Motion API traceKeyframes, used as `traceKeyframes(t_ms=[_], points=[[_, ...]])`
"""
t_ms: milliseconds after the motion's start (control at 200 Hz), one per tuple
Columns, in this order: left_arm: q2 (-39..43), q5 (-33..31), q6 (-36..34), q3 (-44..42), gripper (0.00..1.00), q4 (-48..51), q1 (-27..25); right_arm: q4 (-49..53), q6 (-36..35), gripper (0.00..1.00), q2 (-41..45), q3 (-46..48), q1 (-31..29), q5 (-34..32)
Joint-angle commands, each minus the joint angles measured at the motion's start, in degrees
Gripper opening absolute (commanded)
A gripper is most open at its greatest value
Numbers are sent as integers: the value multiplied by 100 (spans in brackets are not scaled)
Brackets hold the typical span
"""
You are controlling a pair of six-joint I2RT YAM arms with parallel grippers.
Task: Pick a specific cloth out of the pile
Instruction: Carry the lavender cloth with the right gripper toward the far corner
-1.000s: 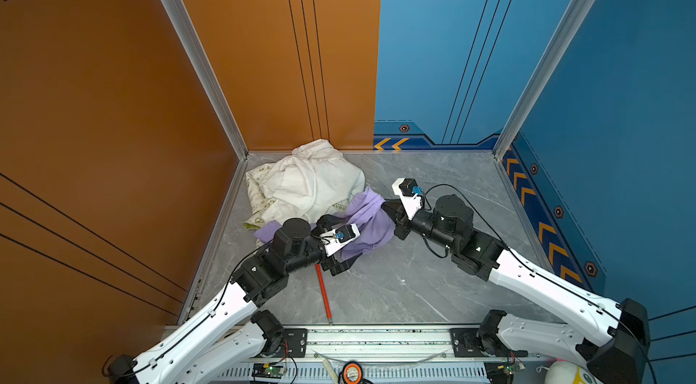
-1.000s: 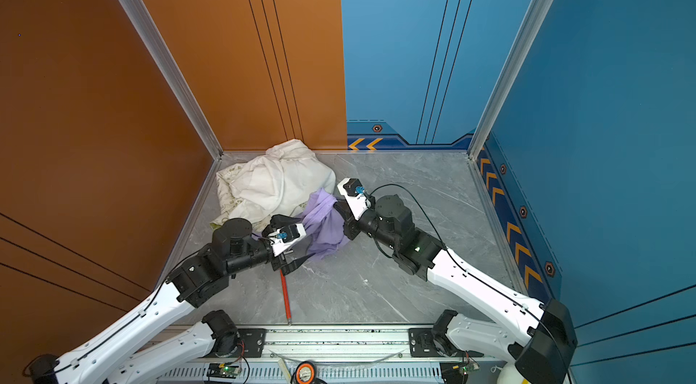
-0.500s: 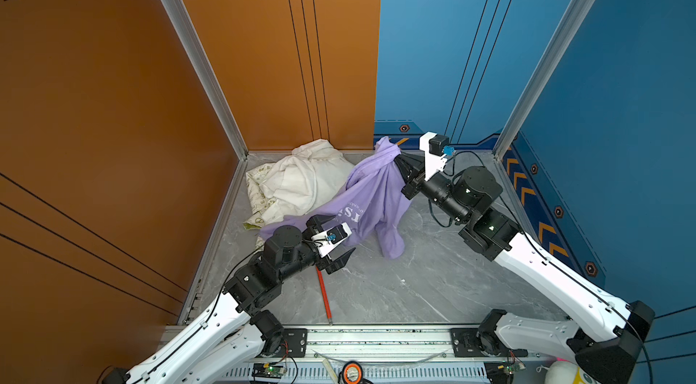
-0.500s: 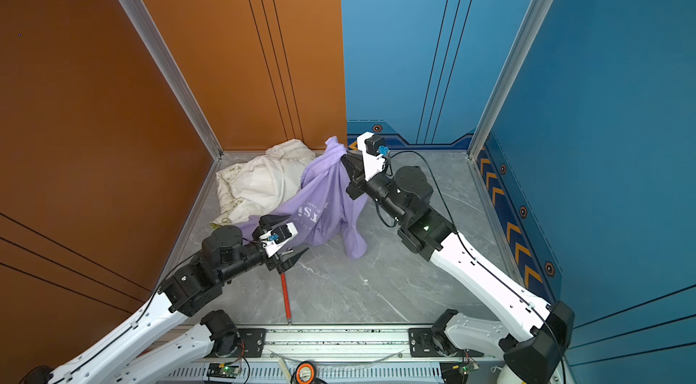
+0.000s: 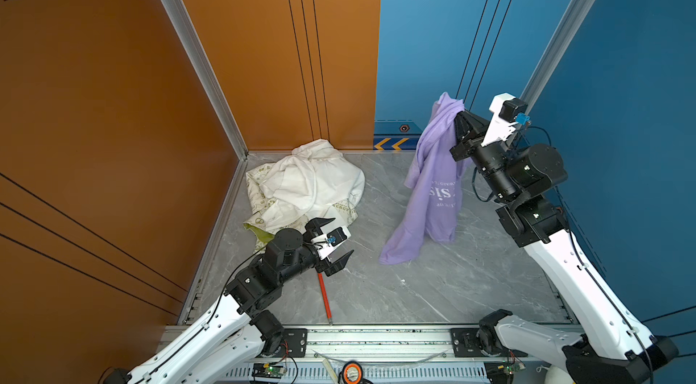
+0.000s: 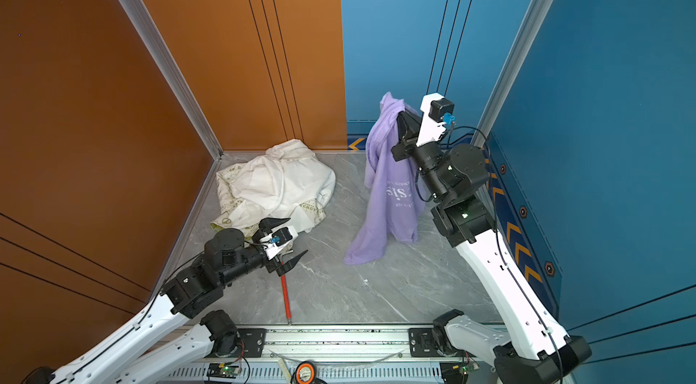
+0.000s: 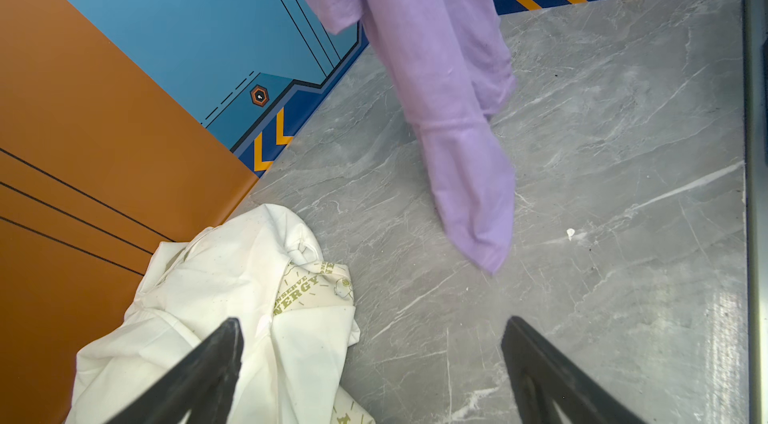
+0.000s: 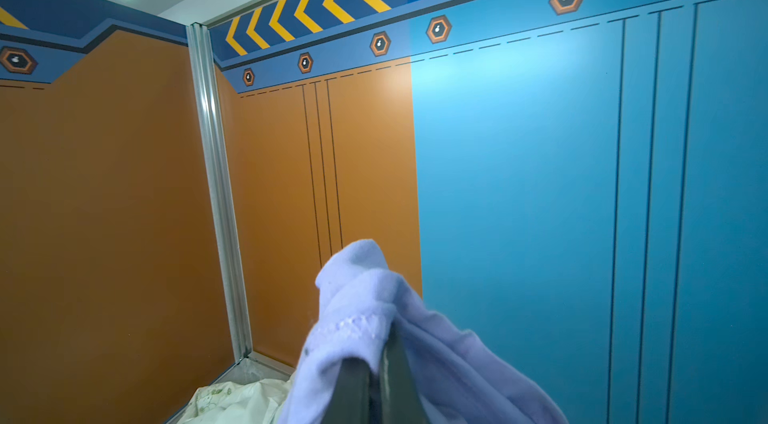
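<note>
I count two arms, each with one pincer. The right gripper (image 5: 457, 115) is raised high near the blue back wall (image 5: 425, 43), its jaws pinched fully together on a bunched fold of the cloth (image 5: 433, 190). There is one lilac T-shirt, and it hangs full length from that grip with its white lettering showing. Its lowest corner reaches down to the grey marble floor (image 5: 414, 288); I cannot tell whether it touches. It hangs well apart from the pile (image 5: 305, 182).

The left gripper (image 5: 342, 235) sits low, just beside the pile's near edge, with its jaws spread as wide as they go and nothing between them; the left wrist view shows floor, pile, walls and the hanging T-shirt beyond the two fingers (image 7: 208, 359).

There is one pile. I make out two fabrics in it, plain white on top and cream with olive-green print beneath. One red stick (image 5: 324, 297) lies on the floor near the left gripper.

The only enclosure is the walled bay, orange (image 5: 113, 99) on one side and blue on the other. The pile lies in its far corner on the orange side, and the stick lies toward the front rail.
</note>
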State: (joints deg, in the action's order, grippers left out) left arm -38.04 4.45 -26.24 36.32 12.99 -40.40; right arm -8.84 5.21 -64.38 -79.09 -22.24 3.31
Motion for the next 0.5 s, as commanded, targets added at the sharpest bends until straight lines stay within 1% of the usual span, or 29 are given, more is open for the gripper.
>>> traceKeyframes(t_ms=[0,110,210,310,496], points=[[50,-88,57,-65,98,-163,59,543,123,0,88,-181,262,-102],[56,-85,115,-90,98,-166,59,1271,206,0,-16,-114,540,-219],[88,-66,171,-87,98,-166,58,1840,410,0,-72,136,807,-318],[150,-83,195,-92,98,-166,59,2400,516,0,-17,487,985,-339],[212,-55,233,-205,98,-167,69,3326,647,0,254,1296,1198,-604]])
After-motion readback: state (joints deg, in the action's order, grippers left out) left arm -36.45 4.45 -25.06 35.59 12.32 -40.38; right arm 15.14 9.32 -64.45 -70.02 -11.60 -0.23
